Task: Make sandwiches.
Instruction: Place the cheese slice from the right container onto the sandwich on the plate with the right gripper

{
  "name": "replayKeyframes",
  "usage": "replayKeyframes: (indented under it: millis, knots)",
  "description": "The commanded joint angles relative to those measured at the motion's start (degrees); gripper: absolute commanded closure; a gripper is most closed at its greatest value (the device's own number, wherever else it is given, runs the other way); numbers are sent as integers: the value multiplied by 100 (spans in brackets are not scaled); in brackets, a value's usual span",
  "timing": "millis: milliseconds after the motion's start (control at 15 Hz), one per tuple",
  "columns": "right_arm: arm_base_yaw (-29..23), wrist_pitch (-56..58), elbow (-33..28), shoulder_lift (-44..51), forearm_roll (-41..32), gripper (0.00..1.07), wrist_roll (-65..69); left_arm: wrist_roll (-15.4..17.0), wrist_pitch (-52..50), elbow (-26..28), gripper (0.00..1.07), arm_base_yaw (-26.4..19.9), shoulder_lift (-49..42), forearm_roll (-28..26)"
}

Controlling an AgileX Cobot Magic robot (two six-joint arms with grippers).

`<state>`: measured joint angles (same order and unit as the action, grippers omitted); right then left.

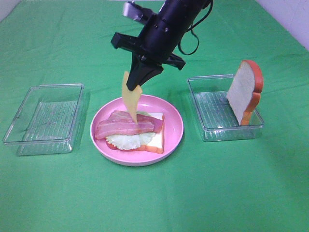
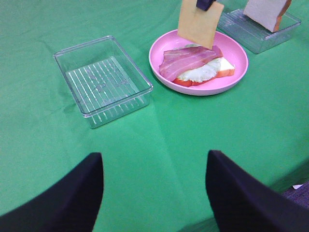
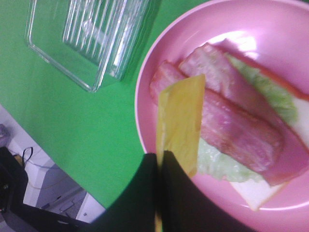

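**Cheese hangs over the open sandwich**

High camera: A green cloth covers the table (image 1: 231, 193). White tiles (image 1: 294, 17) show in the far right corner. The right gripper (image 1: 137, 92) reaches over the middle and pinches a yellow cheese slice (image 1: 130, 108) by its top. The cheese hangs above a pink plate (image 1: 175, 126). On the plate lies the open sandwich (image 1: 137, 134): bread at the bottom, then lettuce (image 1: 126, 141), then bacon (image 1: 126, 125). A clear tray (image 1: 29, 130) sits left of the plate. Another tray (image 1: 212, 129) sits right of it, with a second bread slice (image 1: 244, 92) standing on its edge inside.

Left wrist camera: The left gripper (image 2: 154, 157) is spread wide with nothing in it. It hangs over bare green cloth, well apart from the plate.

Right wrist camera: The black fingers are pressed together on the cheese, which hangs just over the bacon. Past the table's edge there is a pale floor (image 3: 53, 193), blurry.
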<state>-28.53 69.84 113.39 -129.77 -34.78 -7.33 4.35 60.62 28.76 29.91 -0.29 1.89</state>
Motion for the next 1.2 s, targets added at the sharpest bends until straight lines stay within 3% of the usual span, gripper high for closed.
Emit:
replayKeyframes:
  millis: [67, 333, 600, 667, 733, 933, 1067, 1200]
  knots:
    - [-201, 178, -126, -206, -160, 107, -155, -11, -57, -6, 47, 11, -126, -34]
    - [-218, 34, -126, -516, -11, 107, 69, -11, -57, -6, 47, 11, -126, -34]
    - [-218, -229, -126, -561, 791, 106, 670, -11, -57, -6, 47, 11, -126, -34]
    - [-218, -286, -126, -561, 1008, 97, 785, -11, -57, -6, 47, 11, -126, -34]
    - [-218, -435, -126, -561, 1261, 80, 934, -11, -57, -6, 47, 11, -126, -34]
    - [-218, -567, -126, -539, 1398, 45, 945, -11, -57, -6, 47, 11, -126, -34]
    - [-218, -573, -92, -453, 1650, 35, 945, -11, -57, -6, 47, 11, -126, -34]
    - [-218, -573, -92, -269, 1925, 35, 1043, -11, -57, -6, 47, 11, -126, -34]
